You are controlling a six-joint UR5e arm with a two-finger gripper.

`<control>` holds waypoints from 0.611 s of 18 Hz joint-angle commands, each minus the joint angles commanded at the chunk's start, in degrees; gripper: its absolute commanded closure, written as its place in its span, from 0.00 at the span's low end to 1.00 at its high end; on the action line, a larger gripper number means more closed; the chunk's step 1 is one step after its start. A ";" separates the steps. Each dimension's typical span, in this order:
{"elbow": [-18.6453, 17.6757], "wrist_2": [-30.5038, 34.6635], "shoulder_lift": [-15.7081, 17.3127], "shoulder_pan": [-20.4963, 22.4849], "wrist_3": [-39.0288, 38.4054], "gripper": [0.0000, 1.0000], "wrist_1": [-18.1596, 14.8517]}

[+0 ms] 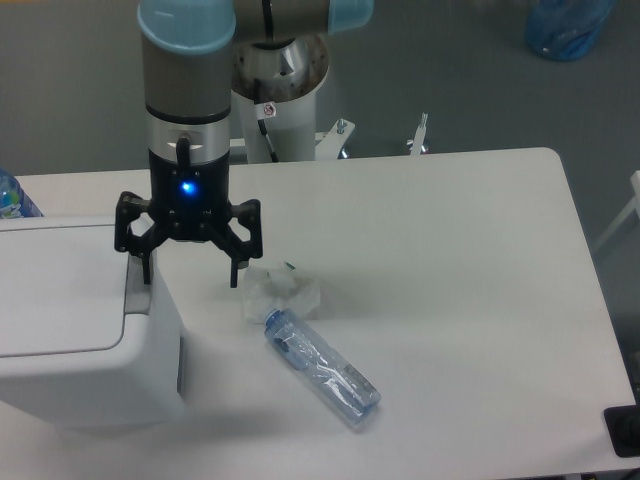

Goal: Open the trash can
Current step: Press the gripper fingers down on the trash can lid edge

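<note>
The trash can (pixel 80 330) is a big white box at the table's left front, its flat lid down and its grey push tab (pixel 137 291) on the right edge. My gripper (pixel 190 277) hangs open just above and right of that tab. Its left fingertip (pixel 148 276) is over the tab's upper end, and its right fingertip (pixel 234 279) is over the table beside the can. Nothing is held between the fingers.
A crumpled clear wrapper (pixel 282 291) lies just right of the gripper. A clear plastic bottle (pixel 322 367) lies on its side in front of it. Another bottle's top (pixel 14 197) shows at the far left edge. The arm's white base (pixel 285 90) stands behind the table.
</note>
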 joint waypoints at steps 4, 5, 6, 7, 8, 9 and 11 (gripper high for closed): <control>0.00 0.09 -0.26 -0.26 0.00 0.00 0.09; 0.00 0.09 -0.26 -0.35 -0.09 0.00 0.09; 0.00 0.09 -0.26 -0.35 0.00 0.00 0.09; 0.00 0.09 -0.35 -0.35 0.00 0.00 0.09; 0.00 0.09 -0.44 -0.35 0.00 0.00 0.09; 0.00 0.09 -0.53 -0.35 0.00 0.00 0.09; 0.00 0.09 -0.53 -0.44 0.00 0.00 0.09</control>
